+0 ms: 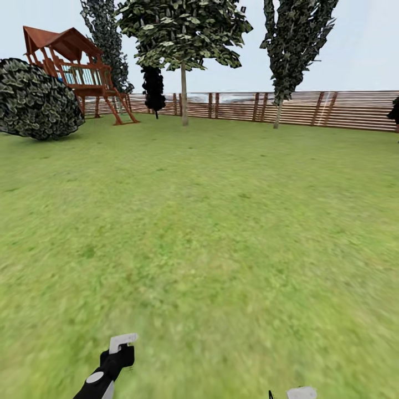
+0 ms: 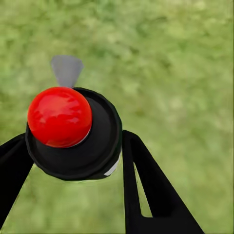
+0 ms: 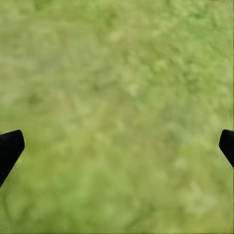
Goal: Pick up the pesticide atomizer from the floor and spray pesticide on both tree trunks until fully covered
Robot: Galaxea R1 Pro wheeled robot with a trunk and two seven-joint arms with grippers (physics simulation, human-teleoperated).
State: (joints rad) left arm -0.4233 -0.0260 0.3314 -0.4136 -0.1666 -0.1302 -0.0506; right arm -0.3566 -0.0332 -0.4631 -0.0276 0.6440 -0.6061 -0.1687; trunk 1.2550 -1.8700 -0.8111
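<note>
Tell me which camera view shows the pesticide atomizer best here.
The left wrist view: the pesticide atomizer sits large between the left gripper fingers, its red knob and black body sharp. The head view catches only the left arm and gripper low over the lawn; the atomizer can't be made out there.

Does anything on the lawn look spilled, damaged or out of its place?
Nothing stands out. The lawn is bare grass, the fence stands straight, and the left gripper holds the pesticide atomizer.
</note>
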